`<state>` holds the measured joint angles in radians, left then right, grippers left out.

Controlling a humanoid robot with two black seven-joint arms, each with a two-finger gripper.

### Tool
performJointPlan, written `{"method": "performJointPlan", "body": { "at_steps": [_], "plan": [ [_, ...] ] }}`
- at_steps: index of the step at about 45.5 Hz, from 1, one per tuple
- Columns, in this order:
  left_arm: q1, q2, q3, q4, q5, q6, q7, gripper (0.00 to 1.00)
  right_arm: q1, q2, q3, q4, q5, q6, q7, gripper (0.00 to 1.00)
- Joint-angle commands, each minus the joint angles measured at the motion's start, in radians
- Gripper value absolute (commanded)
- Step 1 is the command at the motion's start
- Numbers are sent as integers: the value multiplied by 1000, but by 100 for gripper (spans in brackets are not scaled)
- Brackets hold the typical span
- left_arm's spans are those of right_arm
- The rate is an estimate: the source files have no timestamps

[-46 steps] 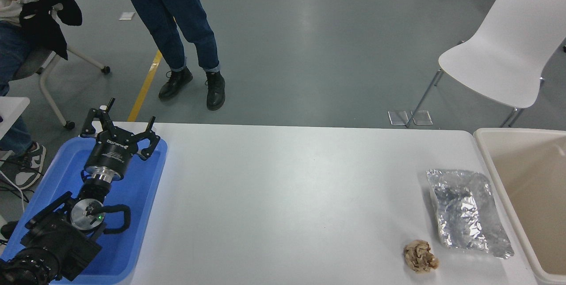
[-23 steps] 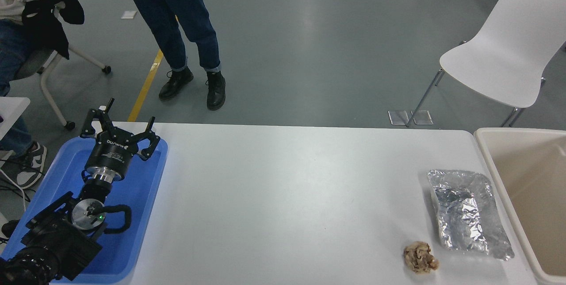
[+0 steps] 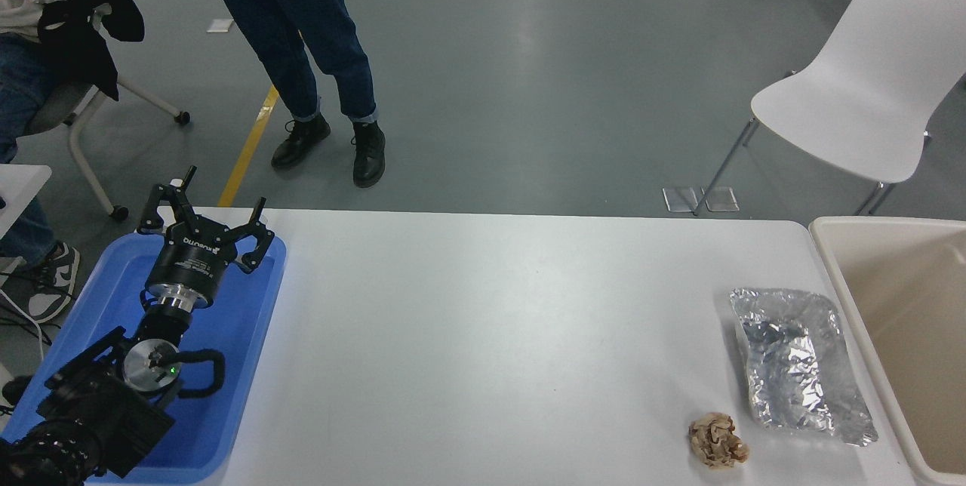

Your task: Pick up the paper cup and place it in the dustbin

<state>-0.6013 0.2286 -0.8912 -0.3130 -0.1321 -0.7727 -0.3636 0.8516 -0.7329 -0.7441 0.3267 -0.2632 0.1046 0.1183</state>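
The left pincer (image 3: 202, 208) hovers over a blue tray (image 3: 241, 335) at the counter's (image 3: 483, 335) left end, fingers spread wide and gripping nothing. Far to its right lie a brown paper ball (image 3: 717, 441) and a foil sheet (image 3: 796, 365), with the dustbin (image 3: 845, 290) just beyond (only partly in view).

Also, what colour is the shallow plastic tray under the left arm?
The shallow plastic tray is bright blue; the head view shows it clearly.
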Motion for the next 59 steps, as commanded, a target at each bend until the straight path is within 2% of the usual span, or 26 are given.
{"method": "performJointPlan", "body": {
  "at_steps": [1,7,22,24,28,29,38,59],
  "plan": [
    [0,0,0,0,-1,1,0,100,-193,125,153,-255,-4,-22,-3,0],
    [0,0,0,0,0,0,0,100,-224,148,153,-265,-4,-85,-34,0],
    [0,0,0,0,0,1,0,100,-249,175,155,-294,-4,-105,-55,0],
    [0,0,0,0,0,0,0,100,-249,175,155,-294,-2,-108,-57,11],
    [0,0,0,0,0,1,0,100,-247,171,158,-293,1,-189,-55,60],
    [0,0,0,0,-1,0,0,100,-249,171,158,-293,1,-210,-55,69],
    [0,0,0,0,-1,0,0,100,-249,173,166,-276,1,-273,-55,98],
    [0,0,0,-1,0,0,0,100,-223,161,166,-186,1,-272,-54,99]
  ]
}}
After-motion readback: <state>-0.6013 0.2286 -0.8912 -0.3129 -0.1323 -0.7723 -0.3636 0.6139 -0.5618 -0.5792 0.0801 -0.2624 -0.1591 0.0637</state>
